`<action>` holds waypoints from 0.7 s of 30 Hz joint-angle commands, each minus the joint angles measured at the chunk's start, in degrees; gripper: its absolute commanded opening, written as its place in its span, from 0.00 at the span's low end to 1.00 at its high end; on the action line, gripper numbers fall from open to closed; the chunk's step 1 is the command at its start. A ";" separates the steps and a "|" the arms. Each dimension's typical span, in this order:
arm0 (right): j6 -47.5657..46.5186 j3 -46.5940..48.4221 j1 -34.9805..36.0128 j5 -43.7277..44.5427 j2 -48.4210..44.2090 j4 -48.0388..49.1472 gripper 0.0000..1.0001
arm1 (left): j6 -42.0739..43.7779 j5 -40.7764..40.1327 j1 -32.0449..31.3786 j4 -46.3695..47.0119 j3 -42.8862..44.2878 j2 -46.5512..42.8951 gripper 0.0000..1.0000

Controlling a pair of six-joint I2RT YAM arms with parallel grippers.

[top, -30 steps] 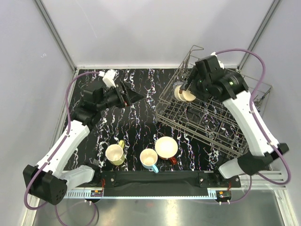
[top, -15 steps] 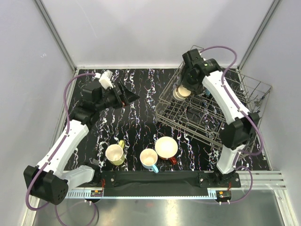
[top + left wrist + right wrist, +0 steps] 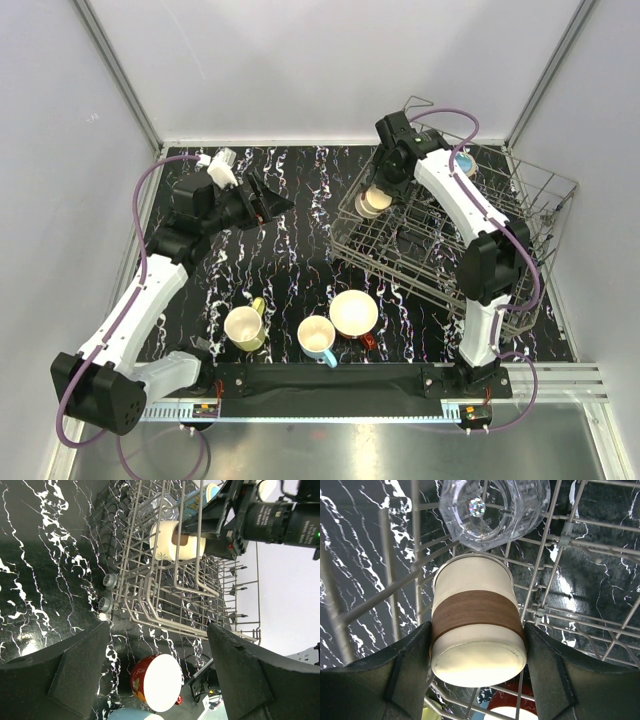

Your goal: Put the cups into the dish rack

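Squarely clamped cup point(image 3: 476, 630) in R gripper point(image 3: 479, 657), long axis aimed at tumbler point(image 3: 492, 510), mouth just beside it among rack point(image 3: 420, 265) wires. Hung L gripper point(image 3: 155, 630) open, well apart from rack.

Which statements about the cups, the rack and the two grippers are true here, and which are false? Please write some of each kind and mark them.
1. The right gripper holds a cream cup with a brown band. True.
2. Three cups stand on the table near the arm bases. True: a yellow-green cup, a light-blue cup and a red mug.
3. The left gripper is shut on the red mug. False: it is open and empty, above the table.
4. The dish rack holds nothing. False: a clear tumbler is already in it.
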 commanded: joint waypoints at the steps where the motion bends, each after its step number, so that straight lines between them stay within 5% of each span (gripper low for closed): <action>1: 1.38 -0.40 -0.24 -0.96 0.86 2.17 0.00 | 0.35 -0.32 0.47 2.01 1.31 -0.73 0.85; 21: 2.87 -4.36 -0.24 -2.55 3.50 3.40 0.00 | -0.62 1.79 1.08 3.07 0.78 0.23 0.84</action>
